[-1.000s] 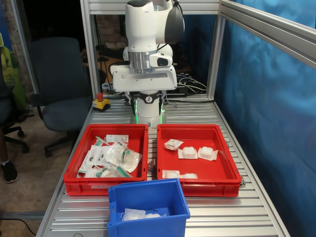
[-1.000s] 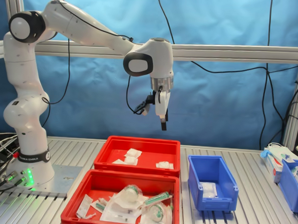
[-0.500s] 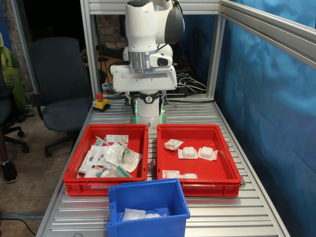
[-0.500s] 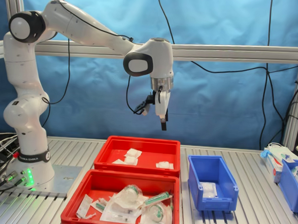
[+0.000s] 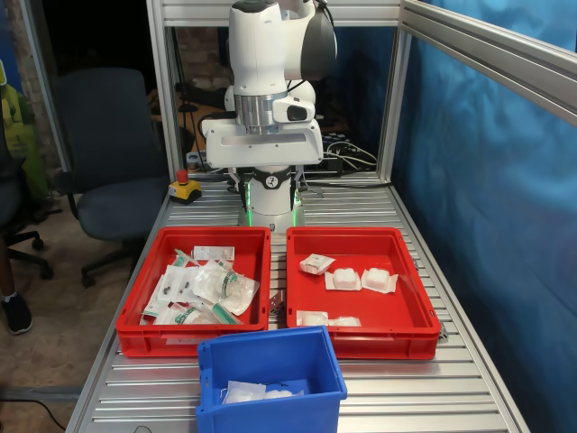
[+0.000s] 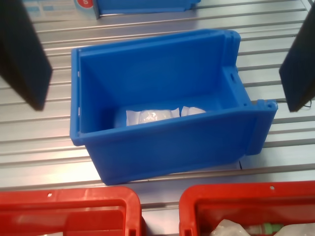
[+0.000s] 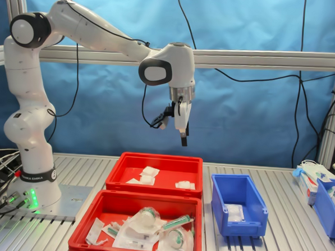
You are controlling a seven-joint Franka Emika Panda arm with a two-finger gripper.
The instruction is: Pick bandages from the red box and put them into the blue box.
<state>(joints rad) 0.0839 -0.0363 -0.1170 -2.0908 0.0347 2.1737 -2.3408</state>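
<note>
With some bandages [image 6: 150, 115] already in the blue box [image 6: 162, 147] and several left in the red box [image 5: 410, 298], the gripper [image 7: 183, 139] hangs high, fingers spread, empty.

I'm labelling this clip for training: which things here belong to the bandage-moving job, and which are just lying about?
Belong to the job:
- bandages in the red tray
- blue box, some packets already inside
- claw, open, empty, raised

Just lying about:
- second red tray of syringes and mixed packets
- red stop button
- office chair
- another blue bin at the second exterior view's right
</note>
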